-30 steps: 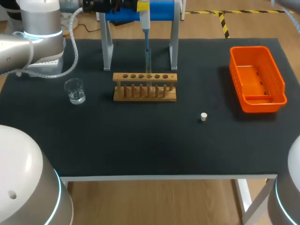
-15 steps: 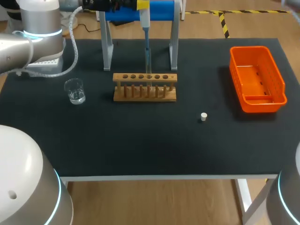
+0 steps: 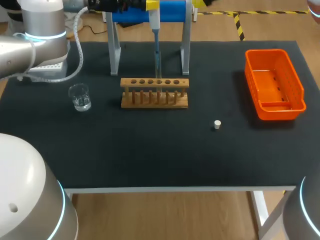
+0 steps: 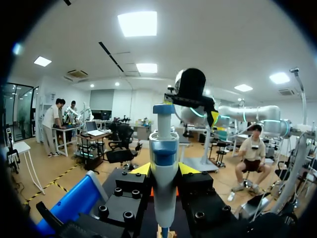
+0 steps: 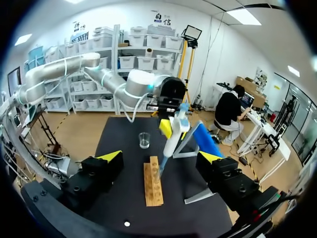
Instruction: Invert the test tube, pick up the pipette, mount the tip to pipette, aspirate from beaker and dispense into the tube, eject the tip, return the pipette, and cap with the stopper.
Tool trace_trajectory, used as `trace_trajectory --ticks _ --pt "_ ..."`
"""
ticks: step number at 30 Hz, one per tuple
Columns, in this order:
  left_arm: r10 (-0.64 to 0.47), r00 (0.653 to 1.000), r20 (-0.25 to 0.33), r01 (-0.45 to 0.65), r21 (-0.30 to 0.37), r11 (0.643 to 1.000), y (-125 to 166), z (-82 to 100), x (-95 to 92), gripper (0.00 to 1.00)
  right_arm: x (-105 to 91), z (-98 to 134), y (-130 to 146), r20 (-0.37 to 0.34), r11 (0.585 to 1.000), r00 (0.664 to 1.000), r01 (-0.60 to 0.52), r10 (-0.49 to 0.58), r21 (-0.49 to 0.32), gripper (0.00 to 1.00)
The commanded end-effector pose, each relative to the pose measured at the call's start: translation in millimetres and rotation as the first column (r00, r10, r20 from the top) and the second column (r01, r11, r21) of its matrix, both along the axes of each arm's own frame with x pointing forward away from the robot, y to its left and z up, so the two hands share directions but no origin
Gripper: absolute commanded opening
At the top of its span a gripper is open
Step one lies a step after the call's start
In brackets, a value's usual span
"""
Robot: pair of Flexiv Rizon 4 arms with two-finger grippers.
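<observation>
Left wrist view shows my left gripper (image 4: 164,169) clamping the pipette (image 4: 164,144); right wrist view, my right gripper (image 5: 161,156) wide open.

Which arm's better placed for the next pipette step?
Left. The left gripper is shut on the pipette, which points down at the rack. The right gripper is open and empty, high above the table, so it would probably need a handover.

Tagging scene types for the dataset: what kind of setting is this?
Probably a mock wet-lab bench for robot work: a wooden test tube rack, a glass beaker holding clear liquid, and a pipette in the left gripper.
</observation>
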State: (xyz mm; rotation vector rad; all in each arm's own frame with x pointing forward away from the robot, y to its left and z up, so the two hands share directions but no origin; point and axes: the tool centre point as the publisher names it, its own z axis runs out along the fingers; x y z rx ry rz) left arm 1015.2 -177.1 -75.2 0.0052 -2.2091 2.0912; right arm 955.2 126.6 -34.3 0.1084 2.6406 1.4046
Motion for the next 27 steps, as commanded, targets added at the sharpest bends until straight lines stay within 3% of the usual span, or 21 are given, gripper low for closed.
trace_trajectory --ticks 1,25,27 --pt "-0.001 1.000 -0.001 0.001 0.002 1.000 0 0.8 0.3 0.00 -10.3 -18 -12 0.003 1.000 1.000 -0.010 0.010 0.029 1.00" --pt "-0.001 1.000 -0.001 0.001 0.002 1.000 0 0.8 0.3 0.00 -10.3 -18 -12 0.003 1.000 1.000 -0.010 0.010 0.029 1.00" --pt "-0.001 1.000 -0.001 0.001 0.002 1.000 0 0.8 0.3 0.00 -12.8 -33 -16 -0.021 1.000 1.000 -0.008 0.008 0.021 1.00"
